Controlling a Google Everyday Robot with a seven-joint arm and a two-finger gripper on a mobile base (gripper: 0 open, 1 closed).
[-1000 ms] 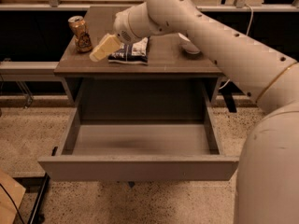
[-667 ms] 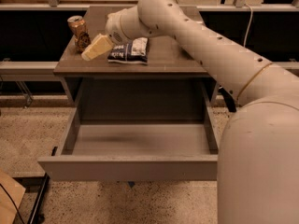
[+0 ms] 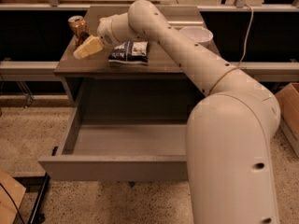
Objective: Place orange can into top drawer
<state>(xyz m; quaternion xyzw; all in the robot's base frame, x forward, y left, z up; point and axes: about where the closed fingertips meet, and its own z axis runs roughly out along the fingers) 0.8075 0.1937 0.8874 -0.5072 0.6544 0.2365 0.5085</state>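
Observation:
The orange can (image 3: 77,28) stands upright at the left edge of the brown table (image 3: 159,59). My gripper (image 3: 87,47) reaches across the table from the right and is just in front of and beside the can, close to it. The top drawer (image 3: 117,164) is pulled open below the table and nothing shows inside it. My white arm crosses over the right part of the drawer and table.
A blue-white snack bag (image 3: 131,52) lies on the table to the right of the gripper. A white bowl (image 3: 196,34) sits at the table's right side. A cardboard box (image 3: 287,108) stands on the floor at the right.
The gripper has moved left across the table, from above the snack bag to right beside the orange can. The can and the drawer have not moved.

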